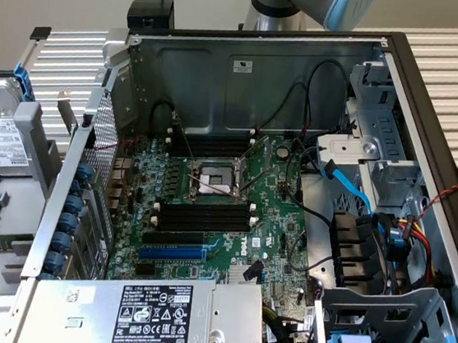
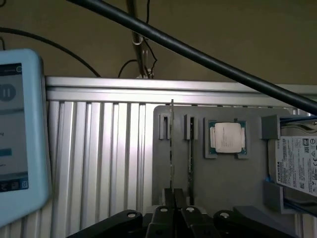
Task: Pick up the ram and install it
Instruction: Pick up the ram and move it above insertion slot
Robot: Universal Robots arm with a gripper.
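**Item record: ram stick at the holder plate, gripper closed on it**

1. Gripper: black, two-fingered. On my wrist view I see its jaws drawn together on the near end of item 2.
2. Ram stick: long, thin circuit-board strip, seen edge-on. It stands upright over a slot of item 3, pinched between the gripper's fingertips, away from the computer.
3. Flat grey holder plate, resting on the ribbed aluminium desk.
4. Second thin stick: on edge in the neighbouring slot, just beside item 2 and apart from it.
5. Square silver processor chip: seated in its own pocket on the plate.
6. Labelled hard drive: at the plate's edge.
7. Light-blue-rimmed tablet: beside the desk.
8. Open grey metal computer case: on my exterior view it holds a green motherboard with long black memory slots and a blue expansion slot.
9. Grey robot arm: behind the case.
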